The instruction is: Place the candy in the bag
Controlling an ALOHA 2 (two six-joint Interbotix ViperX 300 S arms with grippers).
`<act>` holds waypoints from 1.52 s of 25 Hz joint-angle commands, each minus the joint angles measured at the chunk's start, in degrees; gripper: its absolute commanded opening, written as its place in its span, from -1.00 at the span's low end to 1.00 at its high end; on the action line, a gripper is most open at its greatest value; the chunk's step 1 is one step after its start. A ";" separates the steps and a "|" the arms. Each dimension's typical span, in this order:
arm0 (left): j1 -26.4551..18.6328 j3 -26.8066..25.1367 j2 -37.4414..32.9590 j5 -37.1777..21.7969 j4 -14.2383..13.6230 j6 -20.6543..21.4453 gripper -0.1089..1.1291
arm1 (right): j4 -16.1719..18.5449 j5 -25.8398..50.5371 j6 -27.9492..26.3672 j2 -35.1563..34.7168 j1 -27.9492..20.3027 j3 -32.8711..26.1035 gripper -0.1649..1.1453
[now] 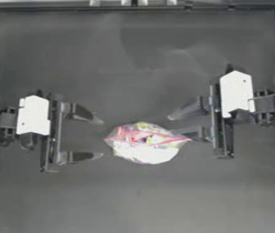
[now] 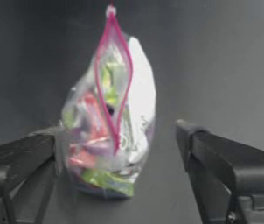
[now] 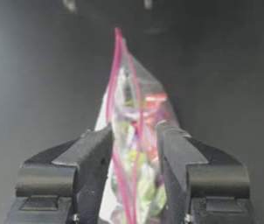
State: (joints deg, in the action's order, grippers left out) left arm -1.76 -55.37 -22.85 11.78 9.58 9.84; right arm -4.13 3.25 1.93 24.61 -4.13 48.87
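Resting on the table (image 1: 54, 54), the bag (image 1: 145, 142) sits just below the middle of the top view, mouth up, so the pink-red seal strip (image 2: 114, 78) gapes in a narrow loop and leaves a way in for a sweet. Not held at its right end by the right gripper (image 1: 188, 123), reaching in from the right edge of the frame; in the right wrist view, jaws apart on either side of the plastic and the seal strip, bag rising between them. Not gripped there, the bag resting on its own.

Left gripper (image 1: 94, 139) level, stretched in from the left edge of the frame, wrist straight, jaws wide apart on either side of the bag's left end; in the left wrist view one jaw touching or just beside the plastic, the other well apart. Looks poised to take that end and spread the mouth, though nothing clamped yet.

Coloured sweets visible through the plastic, some yellow-green; no loose candy seen on the table in any view. Cannot tell whether the candy already lies inside.
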 commanded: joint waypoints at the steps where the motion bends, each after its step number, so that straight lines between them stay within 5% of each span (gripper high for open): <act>1: -0.35 -0.26 -4.31 -0.79 -0.09 0.18 0.79 | 0.09 -1.49 0.09 2.81 0.00 0.79 0.39; 15: -0.88 -5.19 -16.96 -2.37 0.09 0.09 0.78 | 0.18 -1.93 0.44 7.03 -0.35 4.04 0.37; 38: -2.11 -8.26 -27.33 -6.42 -0.18 0.18 0.78 | 3.16 -3.69 0.26 14.77 -0.88 7.47 0.36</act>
State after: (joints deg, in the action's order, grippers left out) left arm -3.78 -64.25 -49.83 5.36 9.58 9.93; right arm -1.05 0.26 2.20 38.85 -4.92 56.87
